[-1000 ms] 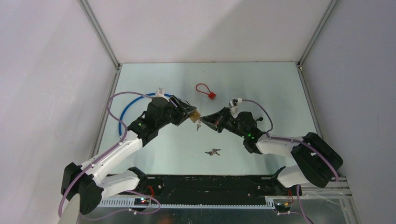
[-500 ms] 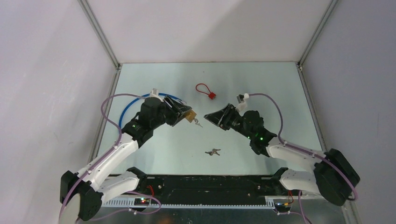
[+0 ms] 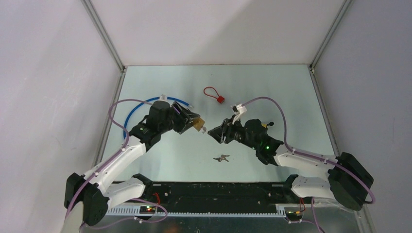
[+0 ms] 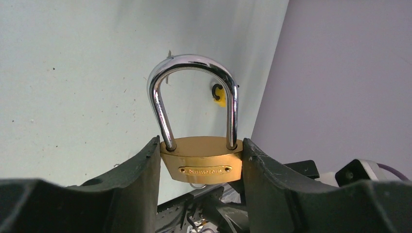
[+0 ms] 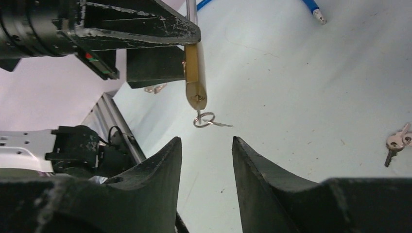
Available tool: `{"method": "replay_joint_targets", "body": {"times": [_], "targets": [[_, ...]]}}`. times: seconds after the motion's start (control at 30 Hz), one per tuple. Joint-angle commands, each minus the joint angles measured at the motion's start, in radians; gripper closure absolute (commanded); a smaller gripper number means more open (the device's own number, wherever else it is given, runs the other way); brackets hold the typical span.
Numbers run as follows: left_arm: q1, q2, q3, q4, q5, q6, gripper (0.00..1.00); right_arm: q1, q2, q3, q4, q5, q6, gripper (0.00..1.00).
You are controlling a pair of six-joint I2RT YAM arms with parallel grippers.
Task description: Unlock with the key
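Note:
My left gripper (image 3: 193, 122) is shut on a brass padlock (image 4: 201, 158) with a closed steel shackle (image 4: 193, 92), held above the table. In the right wrist view the padlock (image 5: 196, 73) hangs edge-on with a key and its ring (image 5: 206, 119) in its bottom keyhole. My right gripper (image 3: 214, 131) is open and empty, its tips just right of and below the key ring (image 3: 204, 129). Its fingers (image 5: 167, 160) do not touch the key.
A spare pair of keys (image 3: 221, 158) lies on the table in front of the grippers, also in the right wrist view (image 5: 396, 144). A red cable lock (image 3: 214, 94) lies farther back. A blue cable (image 3: 138, 109) curls behind the left arm.
My right gripper has turned near the key hanging under the padlock. The left gripper has held the padlock nearly still.

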Motion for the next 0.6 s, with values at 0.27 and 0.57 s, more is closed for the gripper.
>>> {"method": "replay_joint_targets", "body": {"times": [0.27, 0.57], "targets": [[0.002, -0.019, 0.064, 0.057, 0.041, -0.028, 1.0, 0.036, 0.113, 0.122, 0.068, 0.033, -0.135, 0.62], [0.002, -0.022, 0.065, 0.059, 0.04, -0.032, 1.0, 0.049, 0.163, 0.153, 0.048, 0.059, -0.138, 0.75]]}}
